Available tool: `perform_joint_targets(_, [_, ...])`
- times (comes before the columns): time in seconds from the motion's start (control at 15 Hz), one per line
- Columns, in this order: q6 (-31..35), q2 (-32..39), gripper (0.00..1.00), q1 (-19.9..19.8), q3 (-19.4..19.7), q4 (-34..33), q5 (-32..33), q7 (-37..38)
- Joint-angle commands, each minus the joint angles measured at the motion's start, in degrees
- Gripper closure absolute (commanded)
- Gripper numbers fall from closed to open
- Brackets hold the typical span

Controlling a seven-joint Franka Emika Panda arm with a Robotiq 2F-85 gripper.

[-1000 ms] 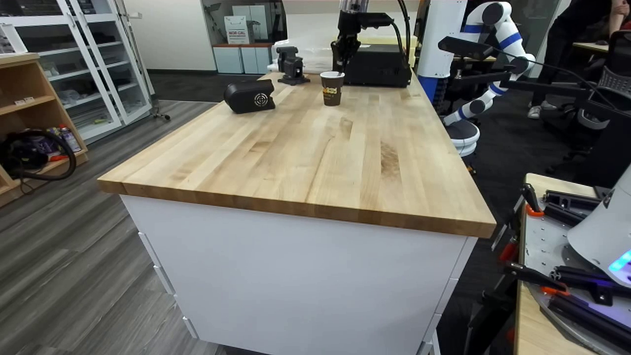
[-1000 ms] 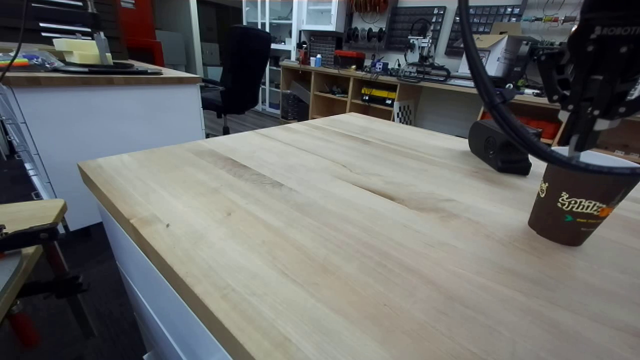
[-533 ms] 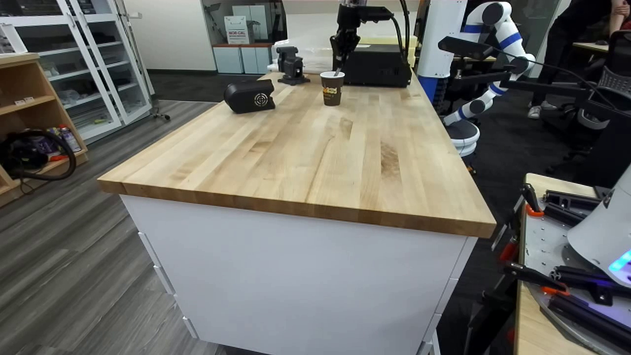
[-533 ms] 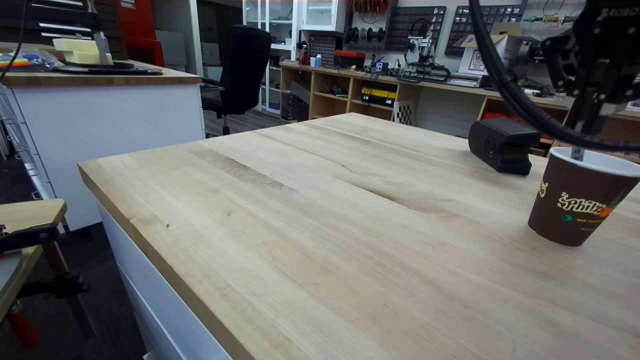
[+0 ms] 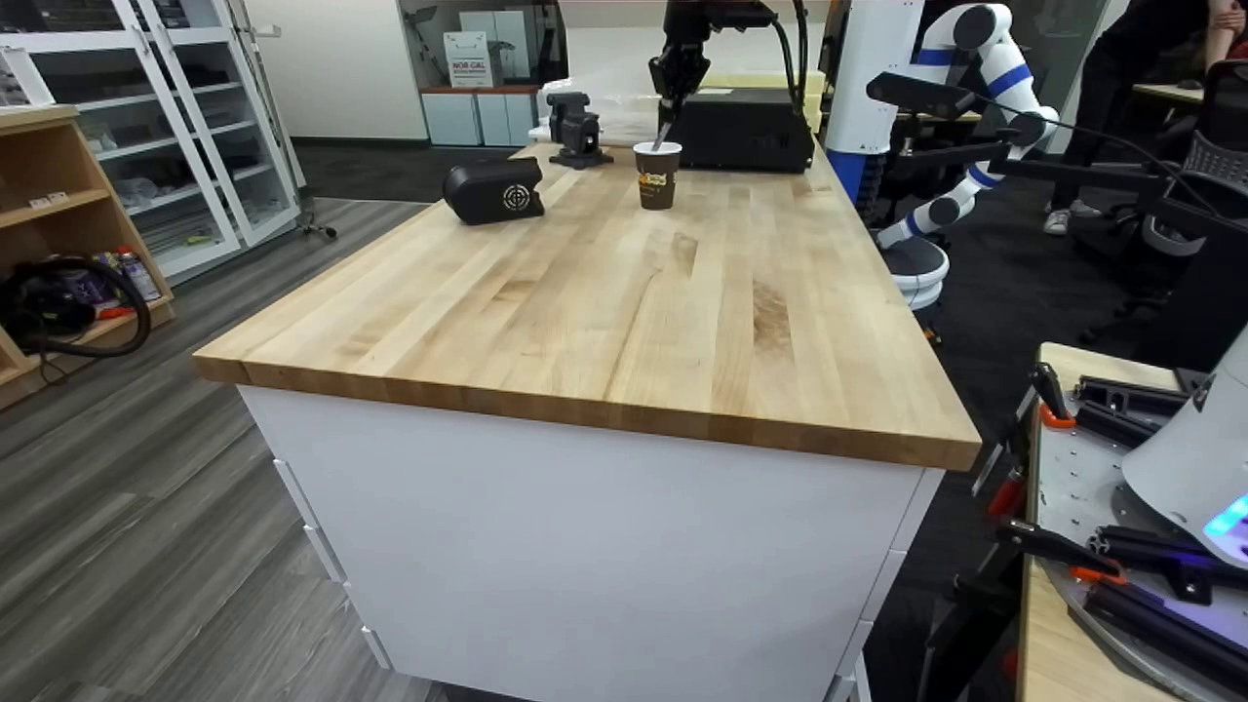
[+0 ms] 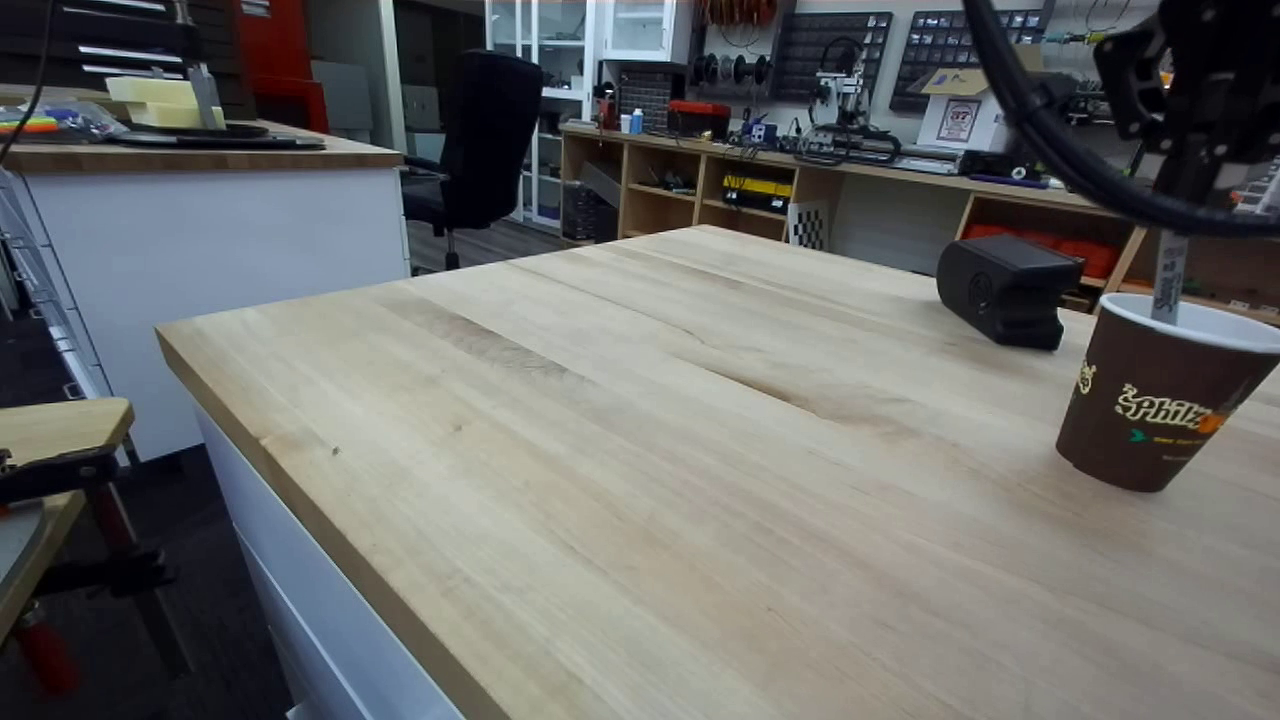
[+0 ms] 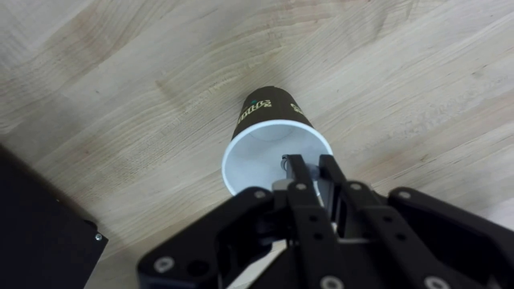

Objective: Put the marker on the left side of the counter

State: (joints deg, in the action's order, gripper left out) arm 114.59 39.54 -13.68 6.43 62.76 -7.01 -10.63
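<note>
The marker shows as a thin grey stick with small print. It also shows in an exterior view, slightly tilted. My gripper is shut on its upper part, above the dark paper cup. The marker's lower end is hidden behind the cup's rim. In the wrist view the gripper has its fingers close together over the cup's mouth, with something blurred and bluish-grey between them. The cup stands upright on the wooden counter, which also fills the wrist view.
A black case lies beside the cup; it also shows in an exterior view. A vise and a large black box stand at the counter's far end. A black cable hangs in front of my gripper.
My gripper has risen from the cup's rim. More of the grey marker shows above the rim. The cup has not moved.
</note>
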Motion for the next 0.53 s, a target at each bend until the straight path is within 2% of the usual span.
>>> perform_joint_targets(0.0, [-3.28,-1.29,0.97,1.17,0.78,-1.14,1.27,2.28])
perform_joint_targets(0.47, [-3.06,-4.15,0.97,2.83,1.13,0.36,2.63,4.00])
